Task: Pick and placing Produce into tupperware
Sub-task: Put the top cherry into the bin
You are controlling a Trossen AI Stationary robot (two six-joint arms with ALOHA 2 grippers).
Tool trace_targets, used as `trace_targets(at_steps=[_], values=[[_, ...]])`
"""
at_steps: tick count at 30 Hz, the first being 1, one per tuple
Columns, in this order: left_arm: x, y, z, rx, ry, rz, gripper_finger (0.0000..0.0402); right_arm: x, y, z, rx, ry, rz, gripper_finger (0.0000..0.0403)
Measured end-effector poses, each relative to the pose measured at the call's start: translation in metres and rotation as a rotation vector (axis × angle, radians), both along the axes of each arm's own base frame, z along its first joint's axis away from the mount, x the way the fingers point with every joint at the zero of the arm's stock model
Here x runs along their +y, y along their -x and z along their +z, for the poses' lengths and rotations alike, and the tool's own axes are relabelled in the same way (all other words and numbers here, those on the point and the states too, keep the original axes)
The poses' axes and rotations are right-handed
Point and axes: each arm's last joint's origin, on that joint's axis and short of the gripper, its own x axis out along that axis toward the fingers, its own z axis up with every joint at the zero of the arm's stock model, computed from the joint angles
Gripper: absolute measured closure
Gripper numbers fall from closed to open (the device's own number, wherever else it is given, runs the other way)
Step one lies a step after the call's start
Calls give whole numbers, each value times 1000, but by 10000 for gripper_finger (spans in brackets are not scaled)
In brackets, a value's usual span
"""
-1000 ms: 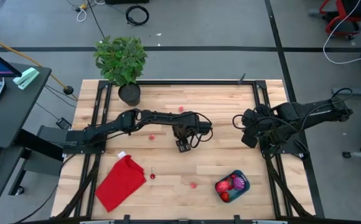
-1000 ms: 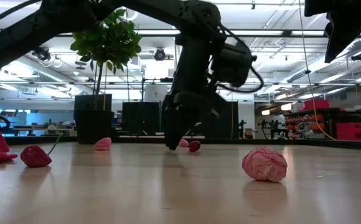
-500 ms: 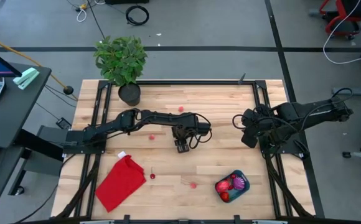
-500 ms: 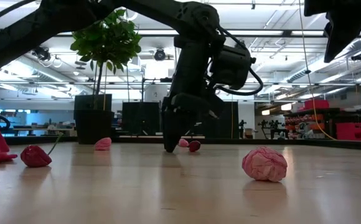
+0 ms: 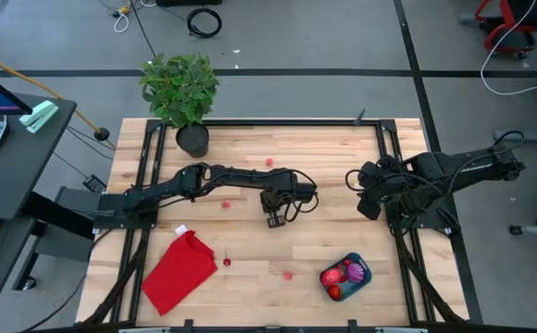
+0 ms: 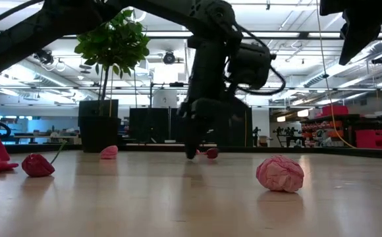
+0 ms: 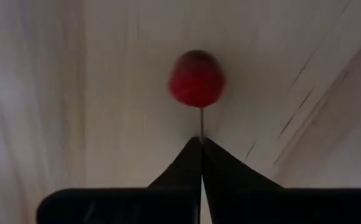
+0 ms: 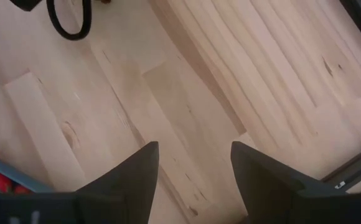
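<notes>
My left gripper [image 5: 273, 220] stands at the table's middle, fingers pointing down, shut on the stem of a small red cherry [image 7: 196, 79]. In the low view the cherry [image 6: 211, 153] sits by the fingertips [image 6: 192, 153] at table level. The teal tupperware [image 5: 345, 277] rests on the table near the right of the near edge and holds red and purple produce. More produce lies loose: a pink piece [image 5: 268, 162], another [image 5: 226, 203], a stemmed cherry [image 5: 226, 262] and a wrinkled pink piece [image 6: 280, 173]. My right gripper [image 8: 194, 152] hangs open above bare wood at the table's right [image 5: 370, 199]. My left gripper pinches the cherry's thin stem [image 7: 200, 129] between its two fingertips, coming from above and pointing down. The red fruit lies just beyond the tips, at the stem's other end. Whether the fruit rests on the table or is just clear of it, I cannot tell.
A flat red cloth [image 5: 181, 270] lies at the near left. A potted plant [image 5: 183, 92] stands at the far left corner. Black rails [image 5: 389, 176] run along both sides of the table. Bare wood lies between my left gripper and the tupperware.
My left gripper has turned about its wrist and shifted slightly toward the table's right, staying low over the table. The cherry beside its fingertips has moved a little with it. The right arm has kept still.
</notes>
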Motion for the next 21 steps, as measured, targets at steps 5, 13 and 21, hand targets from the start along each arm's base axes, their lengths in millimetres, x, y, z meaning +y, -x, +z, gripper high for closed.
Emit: trace_targets(at_steps=[5,13,21], values=[[-1,-9,24,-90,0,-1,395,0,0,0,0,0,0,192],[-15,-20,73,-355,107,106,396,0,0,0,-2,-1,0,192],[-91,-43,106,-716,354,90,398,-1,-1,1,-20,39,-15,192]])
